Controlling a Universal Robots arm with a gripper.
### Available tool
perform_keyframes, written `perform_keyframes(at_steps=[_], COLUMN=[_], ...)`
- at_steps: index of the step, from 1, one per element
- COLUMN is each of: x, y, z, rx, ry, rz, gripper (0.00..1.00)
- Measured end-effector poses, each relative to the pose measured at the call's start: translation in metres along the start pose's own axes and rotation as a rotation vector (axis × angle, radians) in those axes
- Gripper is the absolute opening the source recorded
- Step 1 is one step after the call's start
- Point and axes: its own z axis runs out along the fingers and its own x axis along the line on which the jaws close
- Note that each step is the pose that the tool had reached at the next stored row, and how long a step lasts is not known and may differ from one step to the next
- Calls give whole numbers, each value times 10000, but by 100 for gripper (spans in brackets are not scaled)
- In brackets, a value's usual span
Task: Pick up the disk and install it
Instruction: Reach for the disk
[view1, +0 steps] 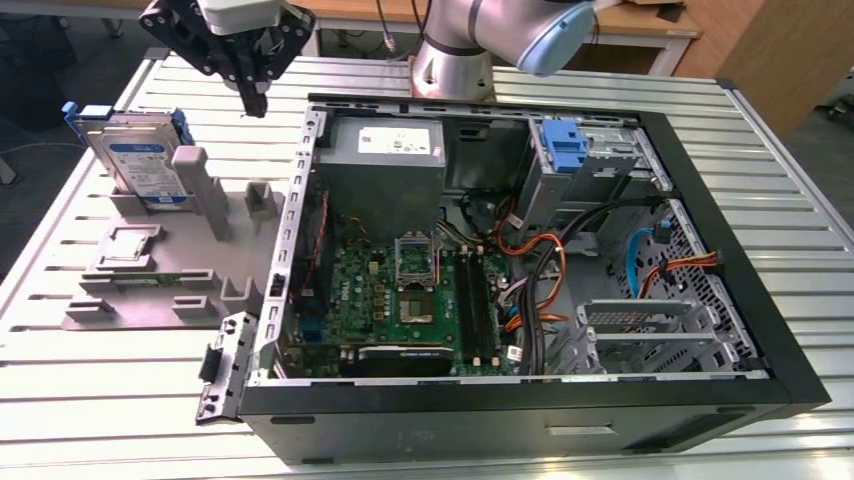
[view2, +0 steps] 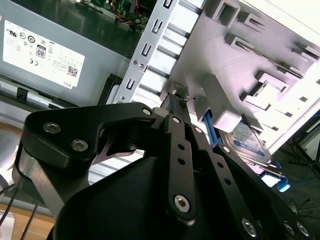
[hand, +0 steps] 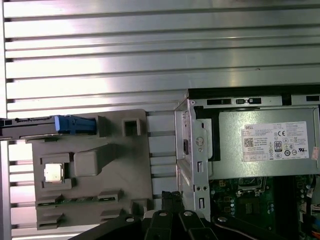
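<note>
A grey metal hard disk with white-and-blue label and blue rails (view1: 139, 160) stands on edge in a grey plastic fixture (view1: 200, 255) at the exterior view's left. The black gripper (view1: 251, 100) hovers nearby, jaws closed, empty. The disk looks rigid, weighty and shock-sensitive (probably best gripped across its railed edges)

The arm (view1: 451, 62) is a silver-grey metal tube with a pale blue rounded cap (view1: 554, 40) on its joint. A white block (view1: 243, 12) tops the claw (view1: 252, 98) — matt black, built of flat linked bars. In the second wrist view these bars (view2: 180, 150) show rows of small holes and silver hex-socket screws (view2: 182, 201) — two more dot the bulky black housing (view2: 100, 130).
</note>
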Motion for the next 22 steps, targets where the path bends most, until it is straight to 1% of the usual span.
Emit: perform_keyframes(at_steps=[22], x=[69], y=[-5], z=[0], rx=[0], ry=[0], rz=[0], gripper=[10])
